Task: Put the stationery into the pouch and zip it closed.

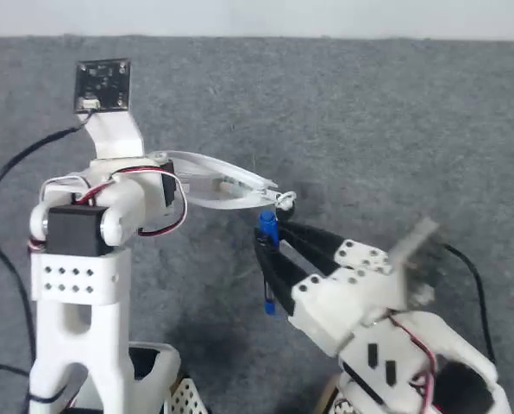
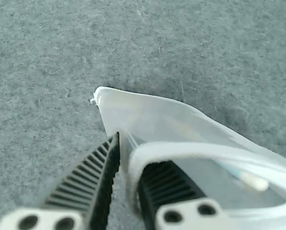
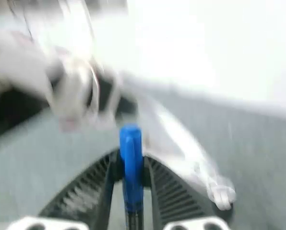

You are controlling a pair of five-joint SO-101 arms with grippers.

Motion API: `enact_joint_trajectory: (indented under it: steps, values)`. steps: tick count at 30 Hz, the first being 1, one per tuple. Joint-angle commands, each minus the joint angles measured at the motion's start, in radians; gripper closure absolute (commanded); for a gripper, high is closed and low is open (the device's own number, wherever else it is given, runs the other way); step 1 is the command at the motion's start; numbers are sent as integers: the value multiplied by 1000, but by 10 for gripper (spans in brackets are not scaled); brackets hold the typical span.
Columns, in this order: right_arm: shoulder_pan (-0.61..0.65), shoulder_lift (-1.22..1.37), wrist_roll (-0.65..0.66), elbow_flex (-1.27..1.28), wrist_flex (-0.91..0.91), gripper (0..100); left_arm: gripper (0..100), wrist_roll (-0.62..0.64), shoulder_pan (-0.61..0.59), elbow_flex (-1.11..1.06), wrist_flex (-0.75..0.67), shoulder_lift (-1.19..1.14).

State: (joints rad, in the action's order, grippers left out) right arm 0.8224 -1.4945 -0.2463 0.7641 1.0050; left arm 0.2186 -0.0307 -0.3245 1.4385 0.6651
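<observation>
Pinching one lip of the clear pouch [image 2: 172, 122] in the left pincer [image 2: 127, 152], with the ribbed black fingers [image 2: 92, 177] drawn almost together, nothing but the thin film between them and the thick white rim curling over one of them. Holding that pouch out ahead of the left pincer, lifted off the grey table [image 1: 369, 121], with the mouth gaping open and the whole length stretching away toward the other arm. Showing through the film, a little beyond the left pincer's tips and off to one side, a slim pale item [image 2: 251, 181] with a white end, lying inside the pouch; being too faint for telling what kind. Clamping the blue pen [image 1: 270, 297] in the right pincer [image 1: 272, 235], with both ribbed fingers closing snugly on the barrel from either side and no gap showing. Running crosswise through that grip, with the blue top jutting out above the right pincer's tips and the rest hanging down below the fingers. Facing the pouch's far end just ahead of the right pincer's tips, with the small zip slider [image 1: 285, 200] close beside the pen's top; not showing contact or gap between pen and pouch clearly enough for telling
</observation>
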Motion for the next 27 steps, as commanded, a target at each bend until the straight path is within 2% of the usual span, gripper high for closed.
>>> enact_joint_trajectory:
  steps: [1, 7, 16, 23, 27]
  values:
    - [-5, -30, -12, 49, -136, 992, 988, -8, 5, 38, -2, 5]
    - [-5, -31, -5, 186, -463, 992, 988, -9, 5, 22, -8, 3]
    - [-5, -24, -5, 193, -736, 992, 988, -9, 6, 21, -12, 2]
    - [-12, 154, 5, 192, -955, 992, 988, -9, 5, 7, -14, 5]
    - [-48, 271, 77, 192, -1093, 992, 988, -9, 5, 4, -14, 5]
